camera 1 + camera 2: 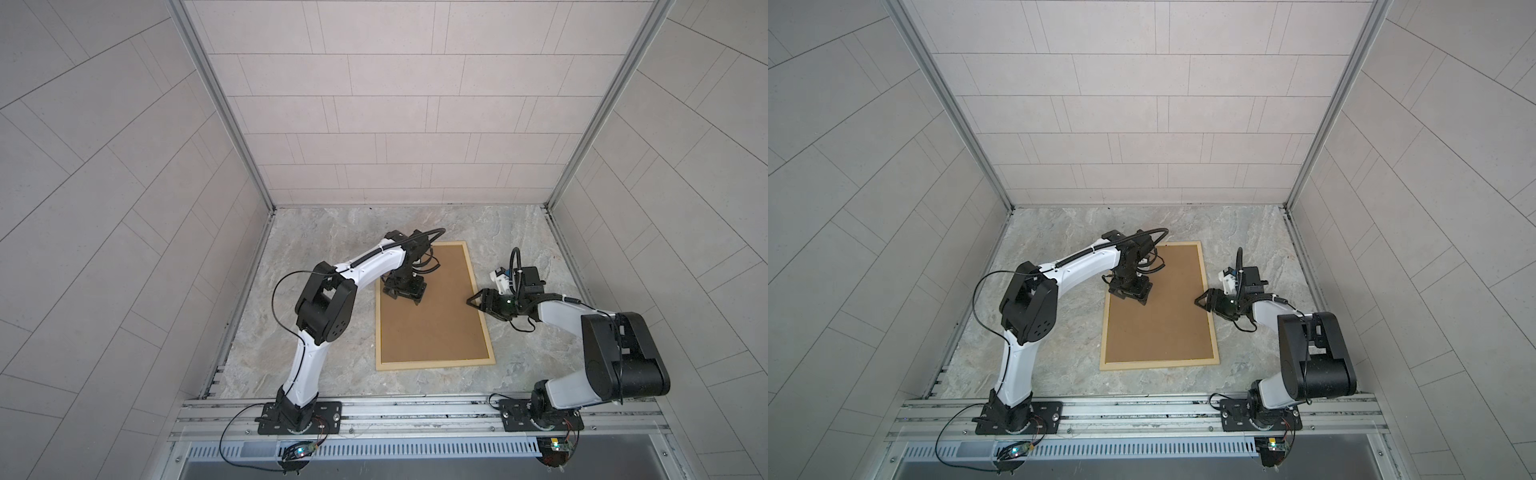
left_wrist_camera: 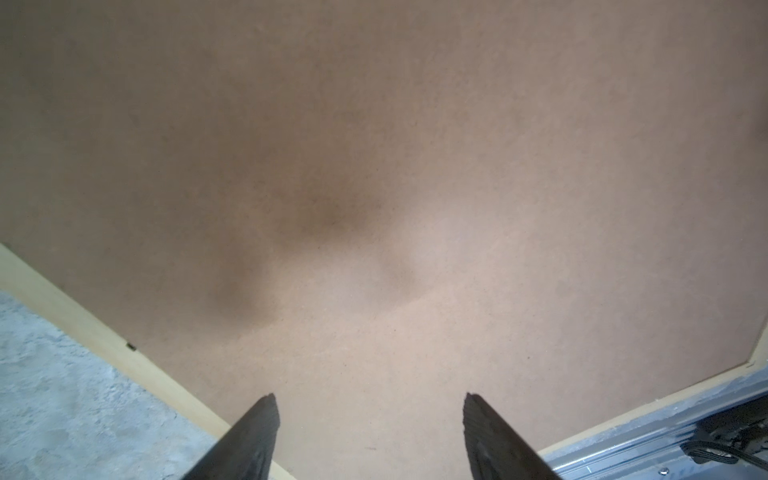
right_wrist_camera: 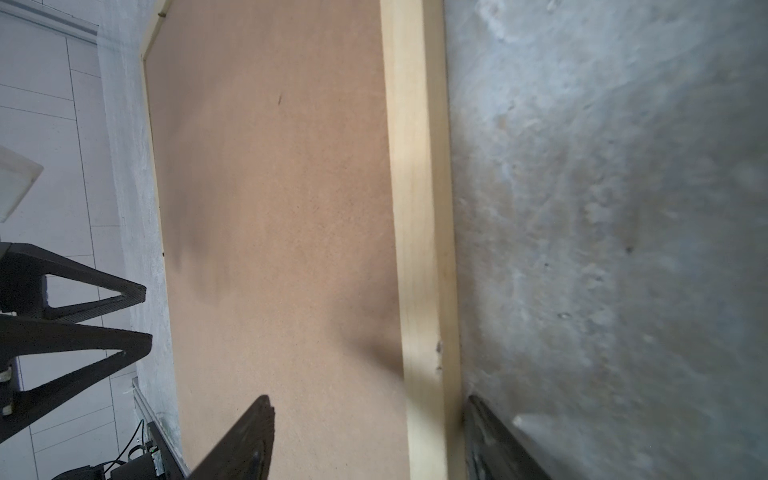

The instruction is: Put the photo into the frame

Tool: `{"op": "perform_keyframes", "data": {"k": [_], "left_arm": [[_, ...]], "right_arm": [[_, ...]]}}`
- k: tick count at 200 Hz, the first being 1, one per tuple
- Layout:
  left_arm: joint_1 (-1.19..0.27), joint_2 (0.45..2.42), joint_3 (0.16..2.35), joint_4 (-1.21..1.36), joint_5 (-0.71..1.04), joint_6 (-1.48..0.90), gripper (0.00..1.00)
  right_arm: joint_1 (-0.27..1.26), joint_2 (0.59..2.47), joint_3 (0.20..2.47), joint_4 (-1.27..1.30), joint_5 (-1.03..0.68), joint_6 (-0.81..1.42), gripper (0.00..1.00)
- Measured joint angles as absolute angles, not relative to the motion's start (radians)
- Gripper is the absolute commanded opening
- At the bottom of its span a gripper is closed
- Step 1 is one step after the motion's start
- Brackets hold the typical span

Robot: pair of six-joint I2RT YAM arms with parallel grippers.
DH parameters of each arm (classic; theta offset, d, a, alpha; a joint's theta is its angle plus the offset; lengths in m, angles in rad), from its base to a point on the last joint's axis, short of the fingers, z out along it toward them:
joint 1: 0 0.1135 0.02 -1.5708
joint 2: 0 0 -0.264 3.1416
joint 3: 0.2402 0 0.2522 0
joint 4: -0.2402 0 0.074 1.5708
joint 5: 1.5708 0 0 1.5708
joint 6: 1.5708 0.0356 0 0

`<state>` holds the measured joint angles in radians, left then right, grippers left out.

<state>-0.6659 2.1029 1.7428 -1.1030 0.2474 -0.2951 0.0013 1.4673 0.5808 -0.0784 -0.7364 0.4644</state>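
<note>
The photo could not be seen in any view; if it was already in place it lay hidden under the board, and the pictures did not settle that. The large thin rectangular frame of pale natural wood lay flat near the middle of the bench, back side up. Its long axis ran from the near edge towards the far edge, roughly square with both, and its short bars lay across. A plain brown backing board filled the opening inside its bars. By that the task looked to be late, at the step of seating and securing the back. The left gripper hung over the far left part of the board, jaws apart and empty; whether the fingertips touched the board could not be told. The right gripper stood at the right long bar, jaws apart and holding nothing. One finger was over the board and the other was outside the bar, over the grey marble-patterned bench. The next move probably called for steadying that bar while the board was pressed down evenly, with care not to slide the light frame across the smooth surface.
</note>
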Motion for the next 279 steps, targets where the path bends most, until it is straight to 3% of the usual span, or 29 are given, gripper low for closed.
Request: {"op": "perform_keyframes", "data": {"k": [26, 85, 158, 193, 214, 279], "left_arm": [[-0.659, 2.048, 1.709, -1.098, 0.243, -0.297, 0.75], [-0.6, 1.729, 1.362, -1.003, 0.323, -0.337, 0.72], [-0.615, 1.615, 1.026, -0.84, 0.366, -0.442, 0.68], [-0.636, 1.591, 0.967, -0.787, 0.378, -0.483, 0.64], [-0.65, 1.585, 0.963, -0.768, 0.378, -0.5, 0.56], [-0.701, 1.593, 0.963, -0.759, 0.342, -0.527, 0.55]], "right_arm": [[0.001, 1.464, 0.577, -0.08, -0.739, 0.464, 0.68], [0.002, 1.453, 0.567, -0.094, -0.758, 0.464, 0.69], [0.003, 1.454, 0.567, -0.096, -0.759, 0.464, 0.69], [0.004, 1.457, 0.57, -0.099, -0.759, 0.464, 0.69], [0.005, 1.458, 0.572, -0.101, -0.759, 0.464, 0.69], [0.005, 1.457, 0.572, -0.101, -0.758, 0.464, 0.69]]}}
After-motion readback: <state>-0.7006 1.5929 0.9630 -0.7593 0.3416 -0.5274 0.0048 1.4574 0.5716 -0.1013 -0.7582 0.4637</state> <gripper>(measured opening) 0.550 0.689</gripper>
